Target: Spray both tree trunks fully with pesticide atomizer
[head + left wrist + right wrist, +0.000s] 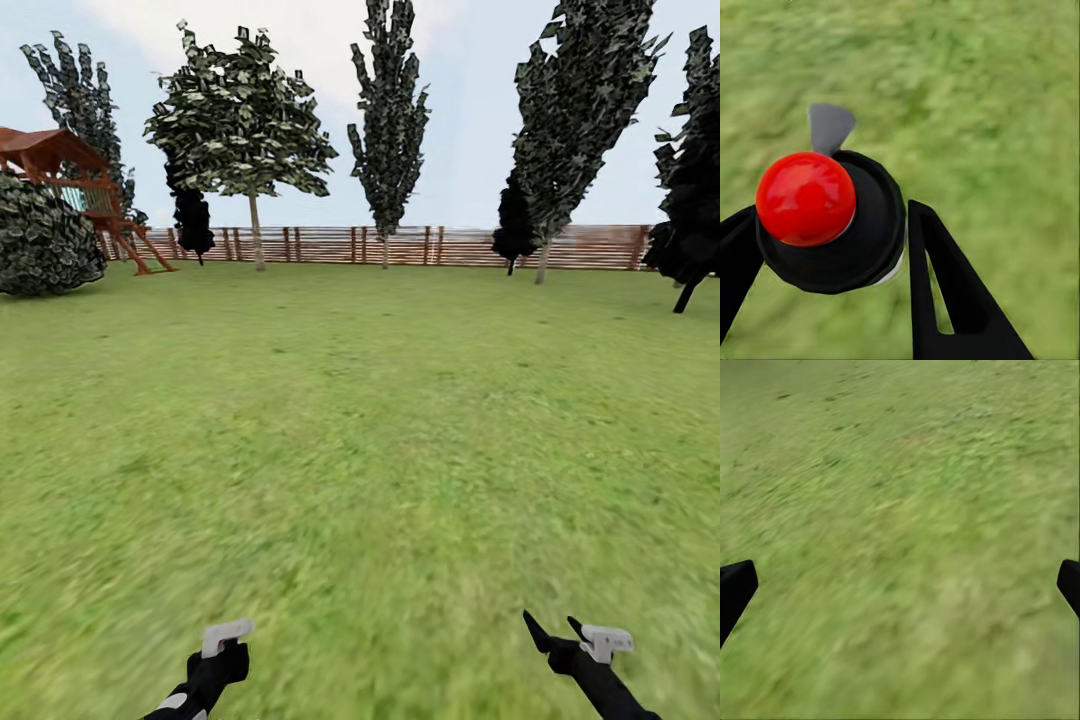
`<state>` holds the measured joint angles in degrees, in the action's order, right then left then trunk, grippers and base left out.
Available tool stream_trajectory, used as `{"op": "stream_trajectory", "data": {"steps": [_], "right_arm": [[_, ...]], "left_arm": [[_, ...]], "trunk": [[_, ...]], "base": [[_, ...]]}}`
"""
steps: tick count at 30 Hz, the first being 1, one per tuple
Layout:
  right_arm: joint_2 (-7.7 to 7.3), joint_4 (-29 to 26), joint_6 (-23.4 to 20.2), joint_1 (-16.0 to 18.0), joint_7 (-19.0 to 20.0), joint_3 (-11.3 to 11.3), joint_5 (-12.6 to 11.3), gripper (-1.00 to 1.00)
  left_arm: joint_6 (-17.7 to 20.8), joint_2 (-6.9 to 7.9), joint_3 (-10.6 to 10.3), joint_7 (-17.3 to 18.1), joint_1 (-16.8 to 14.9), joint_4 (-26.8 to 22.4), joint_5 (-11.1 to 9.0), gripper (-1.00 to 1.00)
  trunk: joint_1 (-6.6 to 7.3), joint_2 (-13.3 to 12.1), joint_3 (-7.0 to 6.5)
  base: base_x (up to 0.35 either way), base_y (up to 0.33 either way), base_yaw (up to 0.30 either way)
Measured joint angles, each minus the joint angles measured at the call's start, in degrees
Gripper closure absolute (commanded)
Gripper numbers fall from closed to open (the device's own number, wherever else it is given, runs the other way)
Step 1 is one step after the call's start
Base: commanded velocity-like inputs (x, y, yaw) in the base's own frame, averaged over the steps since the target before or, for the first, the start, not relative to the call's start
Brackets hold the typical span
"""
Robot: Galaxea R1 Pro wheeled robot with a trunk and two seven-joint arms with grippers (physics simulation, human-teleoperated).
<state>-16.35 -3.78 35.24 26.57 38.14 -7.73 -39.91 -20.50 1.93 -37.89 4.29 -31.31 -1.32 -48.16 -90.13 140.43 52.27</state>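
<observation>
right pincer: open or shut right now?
Open. In the right wrist view the right pincer's two black fingertips sit at opposite edges, with bare green grass between them and nothing held.

Glossy red ball (805, 198) on a matt black bottle (862, 240); blurred rough grass floor (360, 430); slatted brown wooden fence (400, 245)

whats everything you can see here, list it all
lawn: one, green, whole foreground
fence: one, brown slats, far edge of lawn
trees: about seven, dark green to near-black, along the fence
bush: one, dark green, far left
play tower: one, red-brown, behind the bush
atomizer: one, black with red knob and grey nozzle, between the left fingers
left gripper: one, black, shut on atomizer
right gripper: one, black, open over grass
</observation>
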Motion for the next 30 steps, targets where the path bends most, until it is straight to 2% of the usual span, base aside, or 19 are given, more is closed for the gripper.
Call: {"op": "stream_trajectory", "data": {"steps": [7, 18, 30], "right_arm": [[0.00, 0.0, 0.0, 0.0, 0.0, 0.0, 0.0, -1.00], [0.00, 0.0, 0.0, 0.0, 0.0, 0.0, 0.0, -1.00], [0.00, 0.0, 0.0, 0.0, 0.0, 0.0, 0.0, -1.00]], "left_arm": [[0.0, 0.00, 0.1, -0.1, 0.0, 0.0, 0.0, 1.00], [0.0, 0.00, 0.1, -0.1, 0.0, 0.0, 0.0, 1.00], [0.0, 0.00, 0.1, -0.1, 0.0, 0.0, 0.0, 1.00]], "trunk": [[0.00, 0.0, -0.21], [0.00, 0.0, -0.53], [0.00, 0.0, -0.59]], "base": [[0.032, 0.008, 0.287], [0.305, 0.061, 0.281], [0.331, 0.092, 0.025]]}}
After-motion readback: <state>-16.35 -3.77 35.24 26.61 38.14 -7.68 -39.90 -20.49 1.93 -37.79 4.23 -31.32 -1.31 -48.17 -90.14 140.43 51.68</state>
